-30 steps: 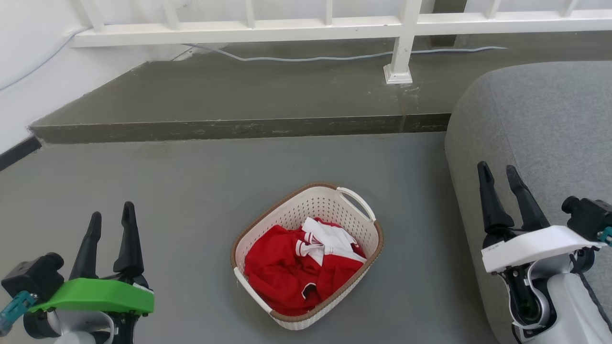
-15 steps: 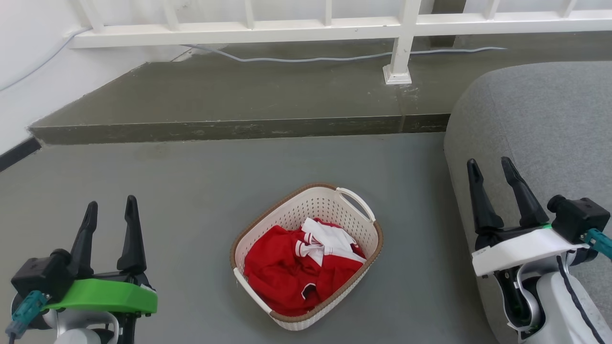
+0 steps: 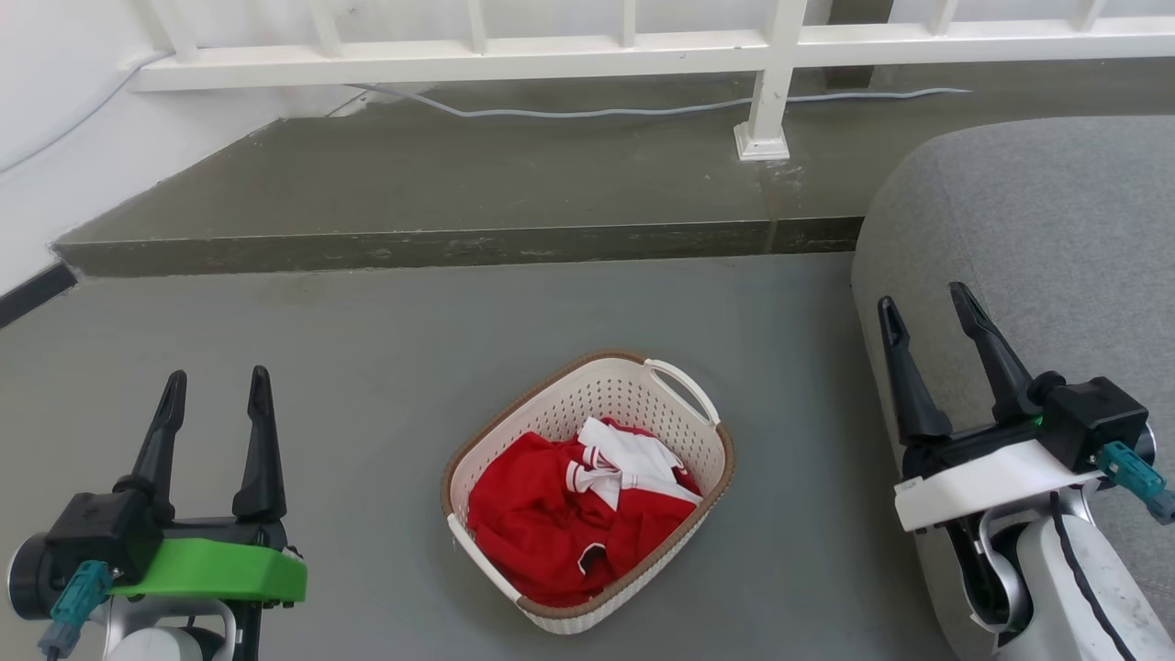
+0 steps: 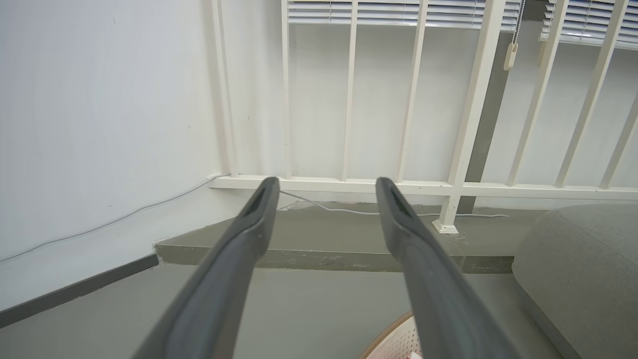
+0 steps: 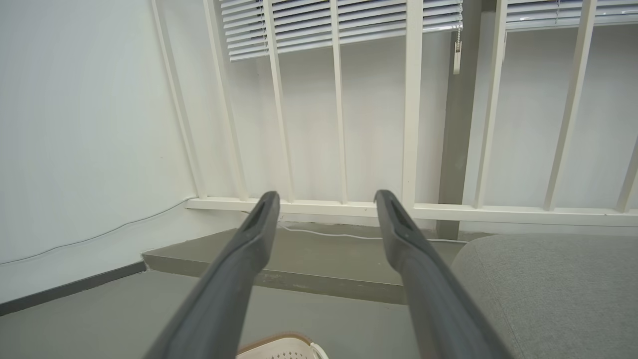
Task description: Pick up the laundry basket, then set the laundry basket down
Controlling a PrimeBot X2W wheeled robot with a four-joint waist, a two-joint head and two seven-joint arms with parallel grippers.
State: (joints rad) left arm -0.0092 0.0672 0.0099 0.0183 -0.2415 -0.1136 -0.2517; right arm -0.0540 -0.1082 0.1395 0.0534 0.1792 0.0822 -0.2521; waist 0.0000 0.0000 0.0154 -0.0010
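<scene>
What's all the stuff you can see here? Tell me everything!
basket: one, cream with a brown rim, on the floor in the middle
clothes: one heap, red and white, inside the basket
floor: one, grey, under the basket
step: one, dull green-grey, behind the floor
railing: one, white, along the back of the step
cable: one, pale grey, lying on the step
seat: one, grey and padded, on the right
blinds: white, behind the railing
left pincer: one, dark fingers on a green mount, open, lower left
right pincer: one, dark fingers on a white mount, open, lower right
</scene>
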